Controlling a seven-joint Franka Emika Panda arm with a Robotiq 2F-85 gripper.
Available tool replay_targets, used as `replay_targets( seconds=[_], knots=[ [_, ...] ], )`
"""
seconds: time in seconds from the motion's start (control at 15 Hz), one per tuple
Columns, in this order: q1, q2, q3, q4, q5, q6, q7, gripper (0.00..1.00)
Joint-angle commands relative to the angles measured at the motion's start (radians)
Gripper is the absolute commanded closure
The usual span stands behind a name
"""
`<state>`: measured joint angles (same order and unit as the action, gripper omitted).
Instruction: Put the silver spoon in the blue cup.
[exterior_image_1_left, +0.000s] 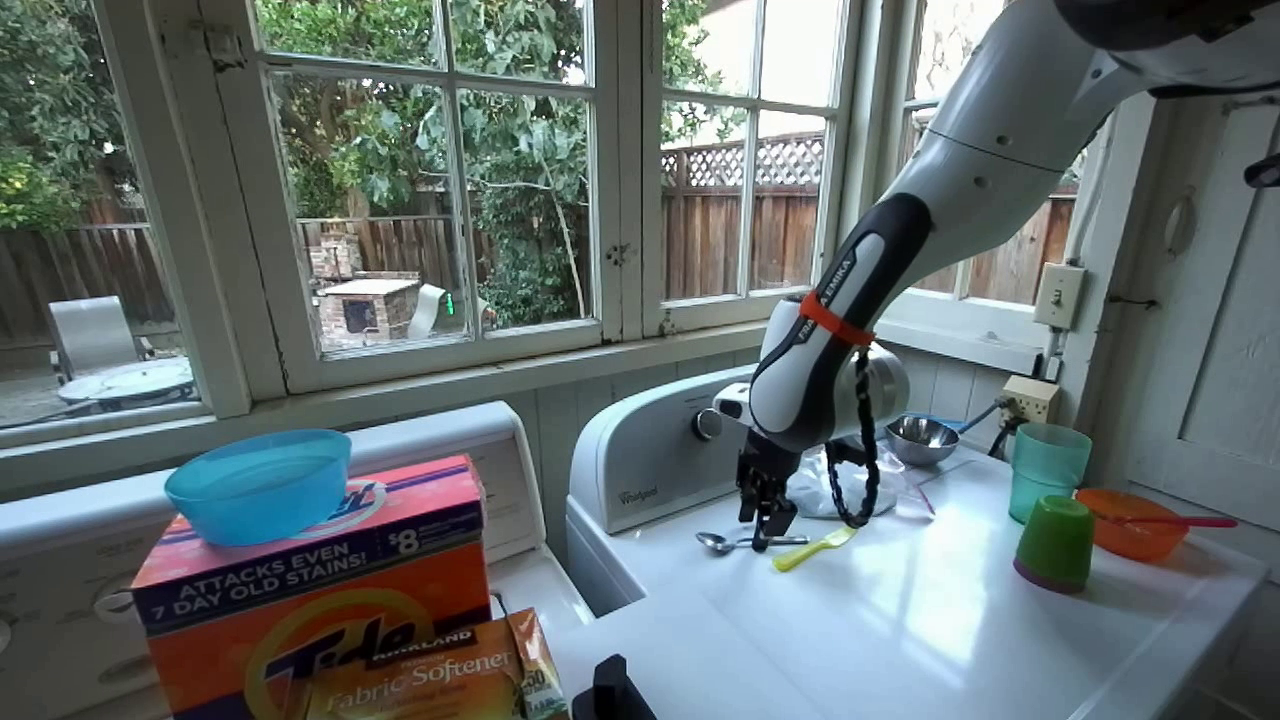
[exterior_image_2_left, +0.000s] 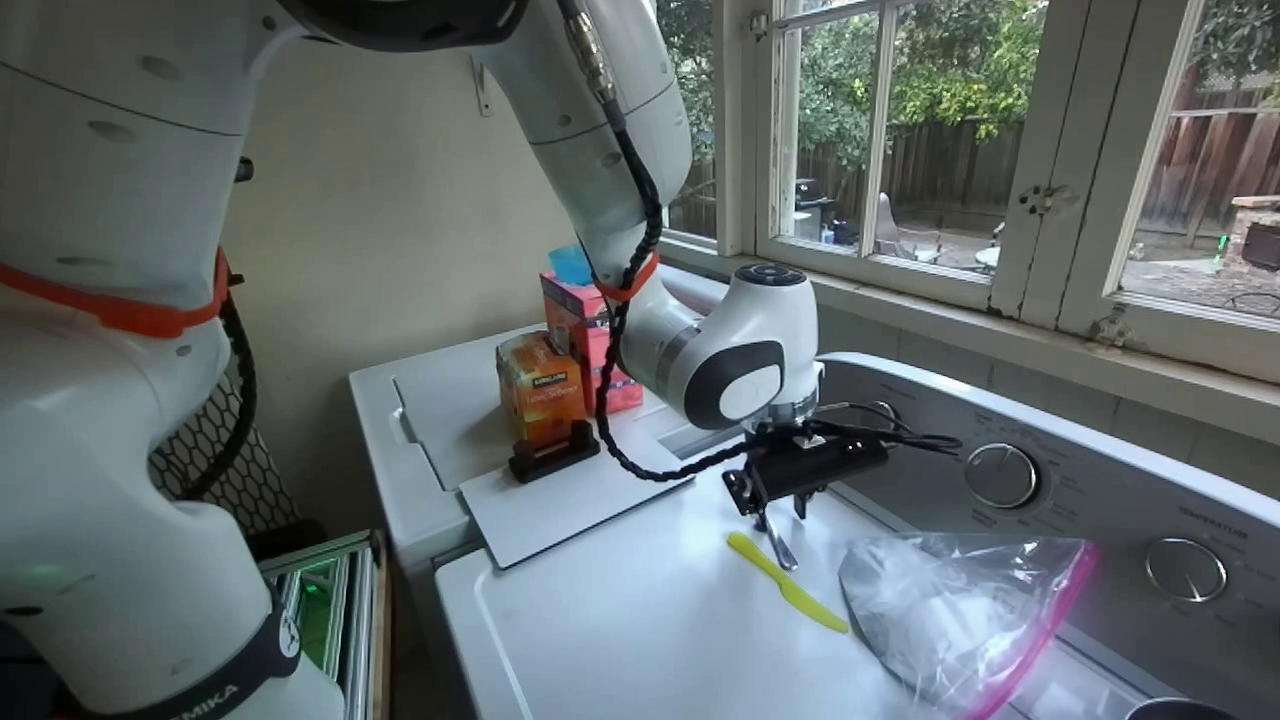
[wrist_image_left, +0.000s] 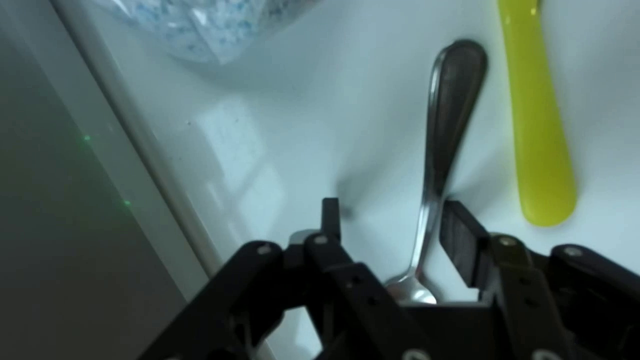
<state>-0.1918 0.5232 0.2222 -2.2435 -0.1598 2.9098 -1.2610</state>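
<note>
On the surface (exterior_image_1_left: 860, 620), the silver spoon (exterior_image_1_left: 716, 542) is straddled by the claw (wrist_image_left: 390, 220), which is spread wide. Just beside, a yellow-green knife (exterior_image_1_left: 810, 552) is seen. Farther right in an exterior view, the blue cup (exterior_image_1_left: 1046, 462) is partly hidden by a green cup (exterior_image_1_left: 1056, 542).

Reads “Tide”, “ATTACKS EVEN 7 DAY OLD STAINS!” and “$8” on the detergent box (exterior_image_1_left: 315, 570); “KIRKLAND” and “Fabric Softener” on the carton (exterior_image_1_left: 440, 672) in front of it; “Whirlpool” and “TEMPERATURE” on the console (exterior_image_1_left: 655, 450) to its right. Spells “EMIKA” on the arm (exterior_image_1_left: 950, 210), farther right in an exterior view.
</note>
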Motion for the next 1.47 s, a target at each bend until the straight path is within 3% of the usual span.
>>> replay_targets(
  seconds=[0.0, 0.2, 0.33, 0.47, 0.73, 1.07, 1.27, 1.4],
  knots=[
    [-0.001, -0.004, -0.001, 0.014, -0.011, -0.072, -0.030, 0.47],
    [0.006, -0.007, -0.006, 0.023, -0.008, -0.107, -0.050, 0.61],
    [0.014, -0.012, -0.010, 0.027, -0.006, -0.137, -0.056, 0.86],
    [0.022, -0.013, -0.016, 0.029, -0.006, -0.156, -0.064, 1.00],
    [0.061, -0.043, -0.050, 0.017, -0.032, -0.154, -0.041, 0.98],
    [0.280, -0.190, -0.306, 0.006, -0.344, -0.232, 0.197, 0.98],
    [0.329, -0.274, -0.353, 0.008, -0.538, -0.355, 0.339, 0.98],
    [0.325, -0.318, -0.338, 0.013, -0.653, -0.484, 0.442, 0.98]
  ],
)
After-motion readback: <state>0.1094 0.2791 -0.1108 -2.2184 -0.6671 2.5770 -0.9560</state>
